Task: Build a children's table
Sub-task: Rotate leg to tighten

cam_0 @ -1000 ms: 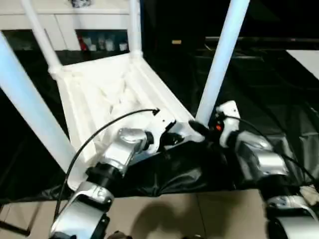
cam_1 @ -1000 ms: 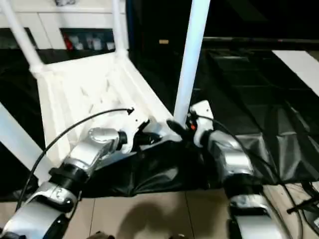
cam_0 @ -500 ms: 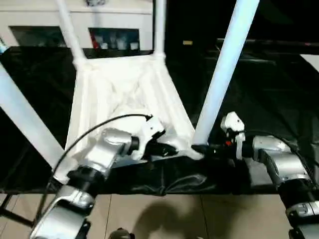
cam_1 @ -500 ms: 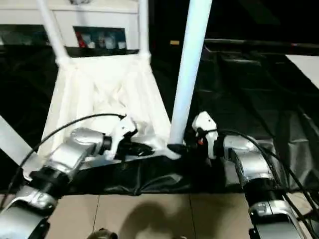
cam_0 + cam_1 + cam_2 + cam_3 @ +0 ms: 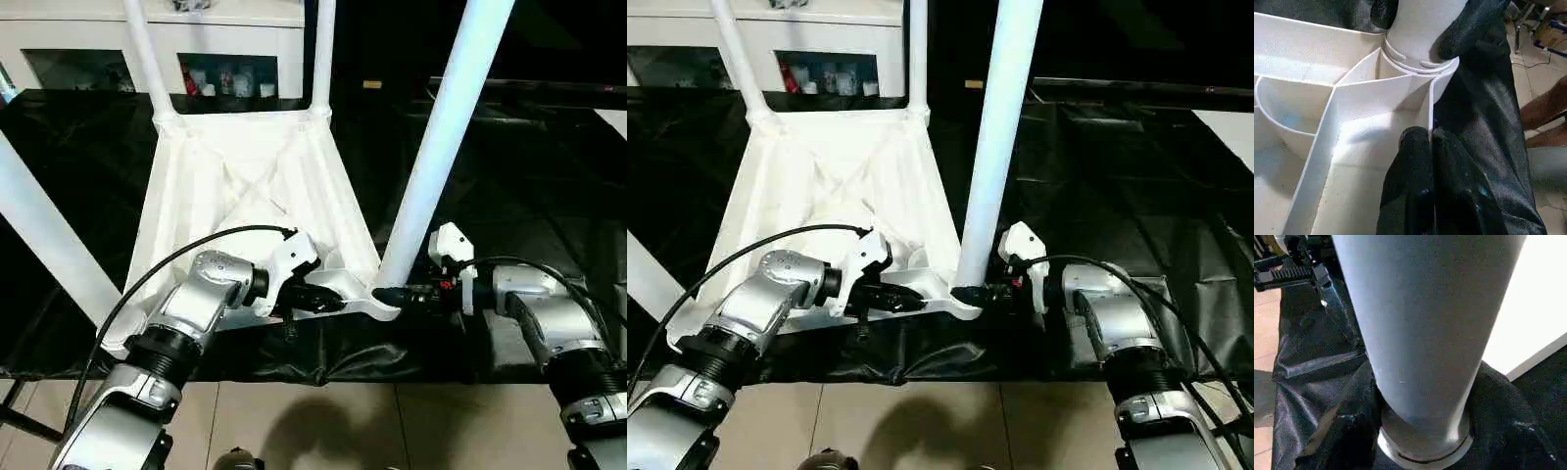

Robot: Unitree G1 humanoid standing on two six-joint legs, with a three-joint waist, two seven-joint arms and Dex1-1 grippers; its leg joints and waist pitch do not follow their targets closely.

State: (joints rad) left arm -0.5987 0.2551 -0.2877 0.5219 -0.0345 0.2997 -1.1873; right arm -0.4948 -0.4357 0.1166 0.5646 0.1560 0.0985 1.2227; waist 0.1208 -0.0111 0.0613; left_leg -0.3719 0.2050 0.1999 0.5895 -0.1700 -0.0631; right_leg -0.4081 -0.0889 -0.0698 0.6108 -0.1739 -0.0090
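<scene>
The children's table lies upside down on black cloth, its white top (image 5: 245,186) ribbed inside. Four white legs stand up from its corner sockets. The near right leg (image 5: 441,137) rises beside my right arm. My left gripper (image 5: 328,299) is shut on the top's thin near rim (image 5: 1420,93), just left of that leg's socket; the rim runs between its black fingers (image 5: 1410,166). My right gripper (image 5: 392,294) reaches in from the right, and its fingers hug the base of the near right leg (image 5: 1425,333) just above the collar.
Black cloth (image 5: 529,176) covers the worktop around the table. Tiled floor (image 5: 392,431) lies in front of it. A white cabinet (image 5: 225,39) with glass doors stands behind. The near left leg (image 5: 49,235) slants up past my left arm, and two far legs (image 5: 323,54) stand at the back.
The head view has swung and levelled, so the whole picture has shifted. The left gripper keeps its hold of the rim. The right gripper stays at the base of the near right leg.
</scene>
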